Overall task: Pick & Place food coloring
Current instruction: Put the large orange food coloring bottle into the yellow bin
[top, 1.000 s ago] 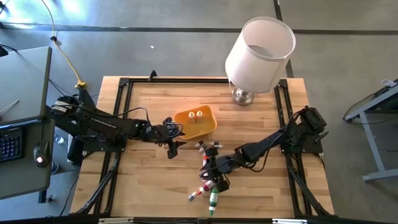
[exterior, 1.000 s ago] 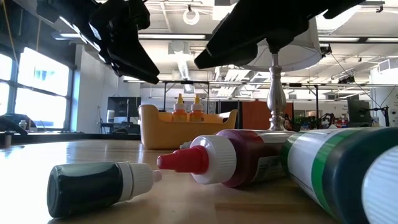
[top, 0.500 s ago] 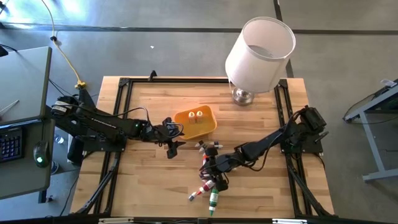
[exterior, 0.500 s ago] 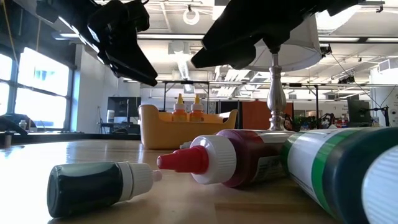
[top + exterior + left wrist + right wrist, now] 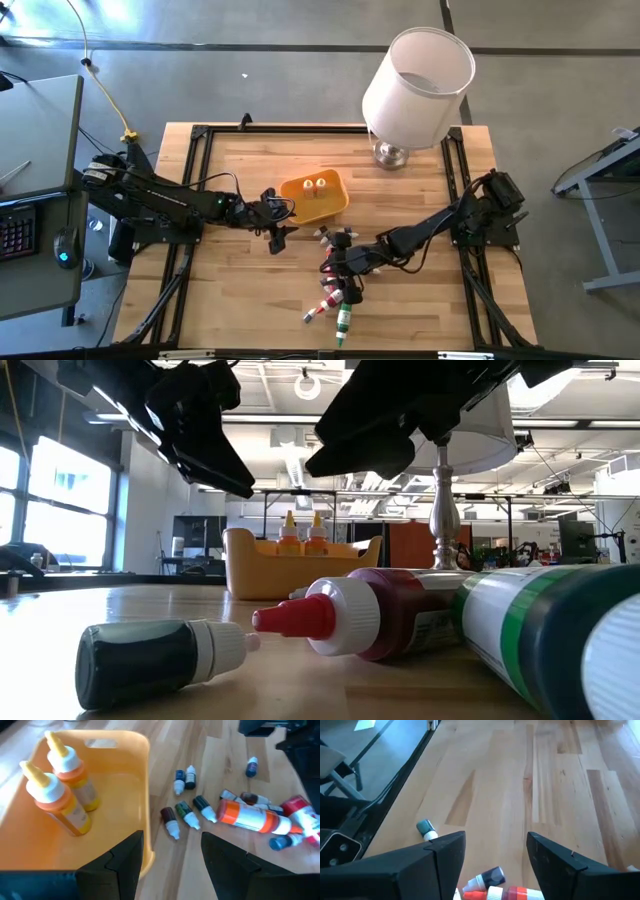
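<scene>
Open workshop floor, grey concrete; a wooden table (image 5: 250, 300) with a black frame carries everything. Largest object on it is a white-shaded lamp (image 5: 415, 75), well beyond both arms.

Left gripper (image 5: 277, 237) hangs just beside the orange tray (image 5: 335, 210), jaws parted, grasping nothing. The tray's near corner sits right past its fingertips; two orange bottles (image 5: 62, 785) stand upright inside.

Right gripper (image 5: 347, 282) hovers over the scattered food coloring (image 5: 335, 305), fingers spread wide and empty. Directly under and ahead of it lie a red-and-white bottle (image 5: 507, 893), a dark small vial (image 5: 485, 878) and, farther out, a teal vial (image 5: 426, 829). The left wrist view shows more of the pile beyond the tray: a long orange bottle (image 5: 250, 817), green, dark red and blue vials, all on their sides.

Step in hand, by my reading: right arm picking its next bottle, pre-grasp. Next move calls for lowering the open fingers astride a single bottle, across its body, clear of touching neighbours, then closing and carrying it to the tray.
</scene>
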`<control>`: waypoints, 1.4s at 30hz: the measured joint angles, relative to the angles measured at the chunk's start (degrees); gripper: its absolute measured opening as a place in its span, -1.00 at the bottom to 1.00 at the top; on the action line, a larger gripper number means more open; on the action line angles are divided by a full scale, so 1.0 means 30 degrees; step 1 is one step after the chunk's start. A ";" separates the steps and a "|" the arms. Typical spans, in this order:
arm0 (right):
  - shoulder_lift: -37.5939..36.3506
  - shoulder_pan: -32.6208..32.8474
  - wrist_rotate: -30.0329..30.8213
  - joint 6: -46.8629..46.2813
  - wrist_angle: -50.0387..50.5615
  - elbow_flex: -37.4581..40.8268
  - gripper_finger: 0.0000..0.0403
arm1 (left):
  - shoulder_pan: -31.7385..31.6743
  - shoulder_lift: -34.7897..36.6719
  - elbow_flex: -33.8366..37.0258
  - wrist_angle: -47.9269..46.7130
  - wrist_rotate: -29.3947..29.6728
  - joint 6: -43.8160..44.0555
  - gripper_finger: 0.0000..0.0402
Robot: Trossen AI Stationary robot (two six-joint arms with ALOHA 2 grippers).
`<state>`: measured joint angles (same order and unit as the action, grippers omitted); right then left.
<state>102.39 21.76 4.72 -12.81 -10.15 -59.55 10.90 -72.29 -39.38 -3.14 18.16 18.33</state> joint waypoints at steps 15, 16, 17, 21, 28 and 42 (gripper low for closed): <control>0.0869 0.0918 -0.0864 0.0455 0.1424 0.0007 0.02 | 0.0000 -0.0007 0.0000 0.0033 0.0186 0.0000 -0.02; 0.0882 0.0905 -0.0615 0.1176 0.2245 0.0007 0.02 | 0.0000 -0.0007 0.0000 0.0024 0.0186 0.0000 -0.02; 0.0882 0.0833 -0.0383 0.1977 0.3034 0.0015 0.02 | 0.0000 -0.0007 0.0000 0.0056 0.0186 0.0000 -0.02; 0.0755 -0.0071 -0.0304 0.4575 0.4373 0.0015 0.02 | 0.0000 -0.0007 0.0000 0.0087 0.0201 0.0006 -0.02; 0.0893 -0.1693 -0.3125 0.9619 0.4993 0.0012 0.02 | 0.0000 -0.0007 0.0000 0.0044 0.0157 0.0146 -0.02; 0.1104 -0.2931 -0.4333 1.9861 0.4163 0.0015 0.02 | 0.0000 -0.0007 0.0000 0.0036 0.0300 0.0146 -0.02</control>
<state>105.70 12.97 -8.28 46.77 2.34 -59.51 10.90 -72.31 -39.38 -3.03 19.06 18.76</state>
